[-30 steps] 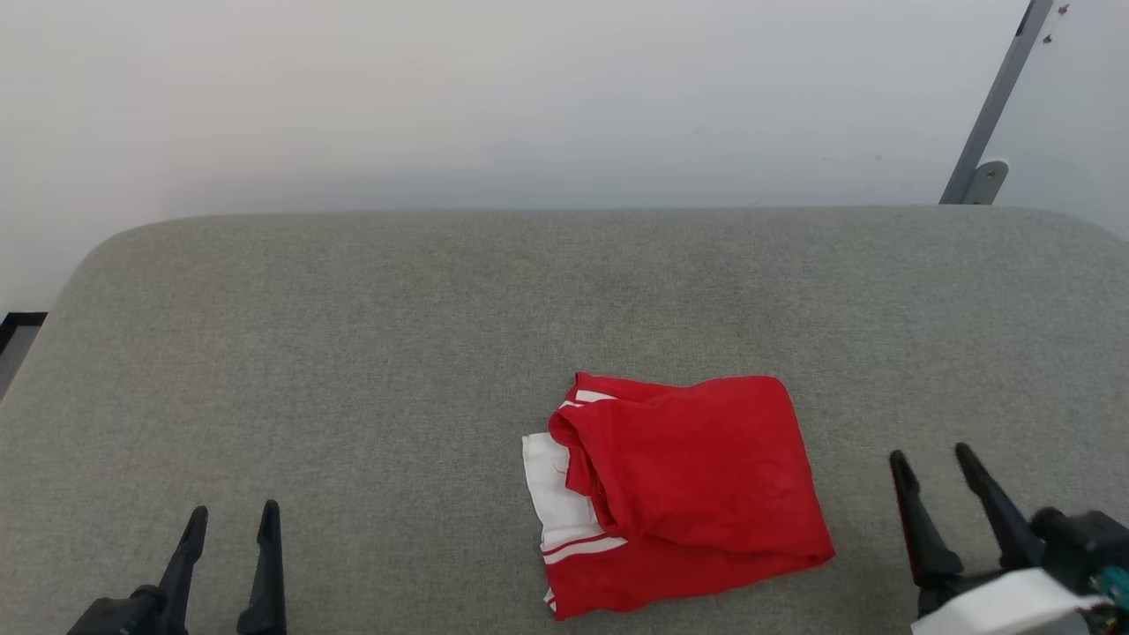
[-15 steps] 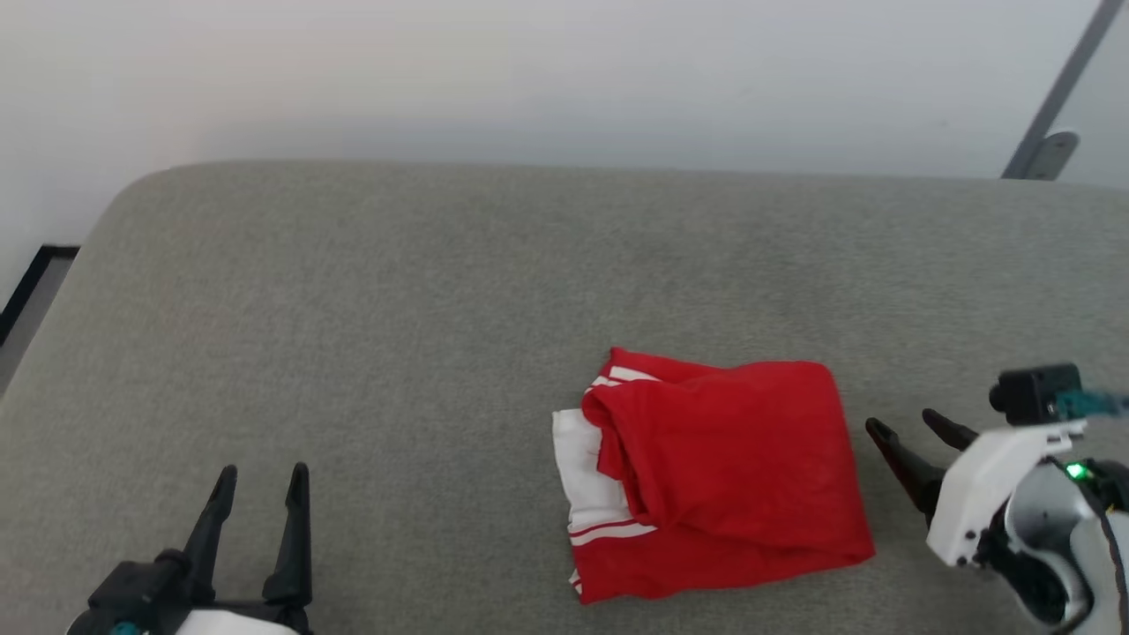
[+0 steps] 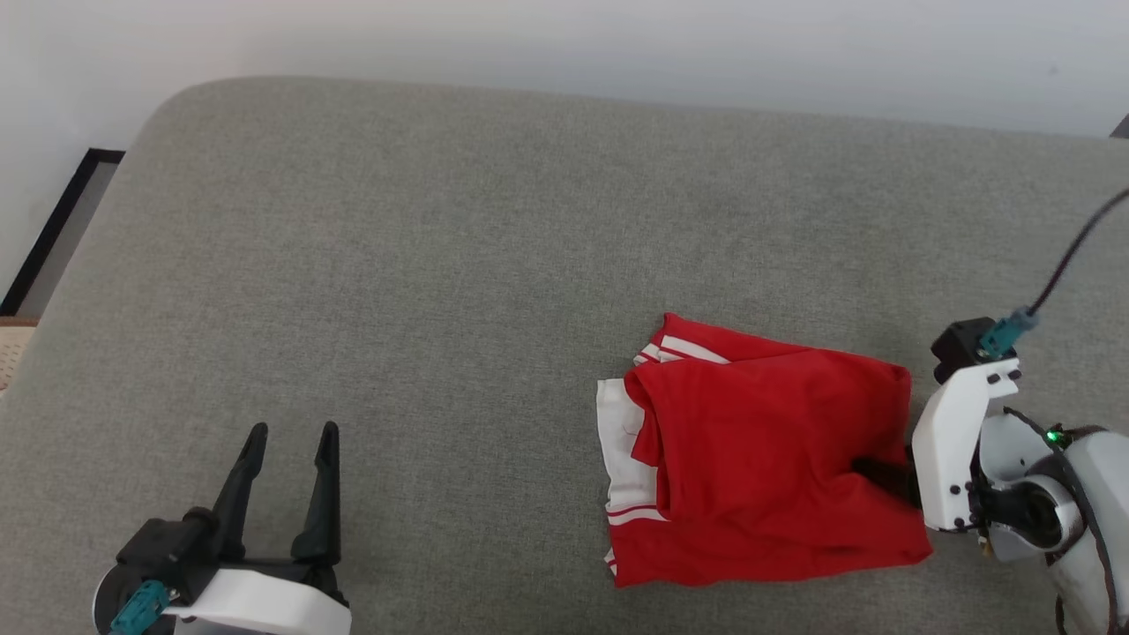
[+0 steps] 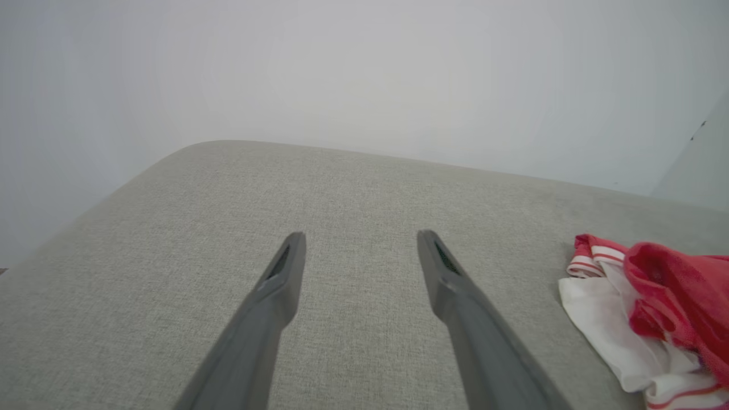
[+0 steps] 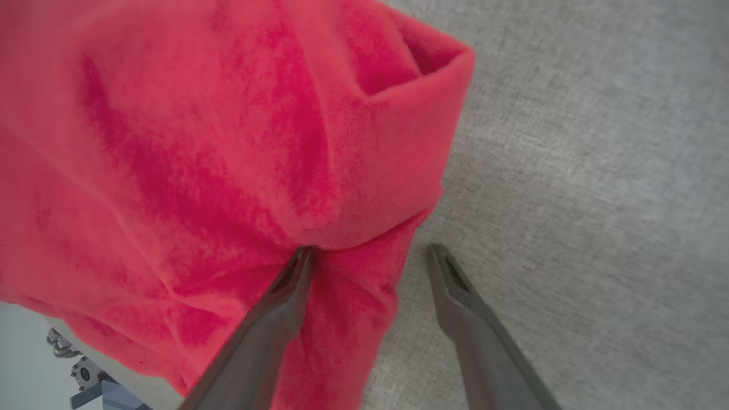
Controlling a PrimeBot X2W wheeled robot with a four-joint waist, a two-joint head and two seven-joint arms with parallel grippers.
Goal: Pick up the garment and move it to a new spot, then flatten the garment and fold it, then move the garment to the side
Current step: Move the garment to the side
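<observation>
On the cushion the garment stretches left-right, sleeve leftward, right gripper spread.

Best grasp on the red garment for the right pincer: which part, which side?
Likely the garment's right-hand edge, from the right, low over the grey surface. The folded layers stack into a thick lip there, and the open right pincer straddles it: one finger on fabric, one beside it.

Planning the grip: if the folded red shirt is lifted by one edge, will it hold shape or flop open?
Probably floppy: the shirt lies in soft, creased layers, so it would likely unfold and drape. It looks thin and light. Pushed across the woven grey cushion, it would likely bunch rather than slide.
</observation>
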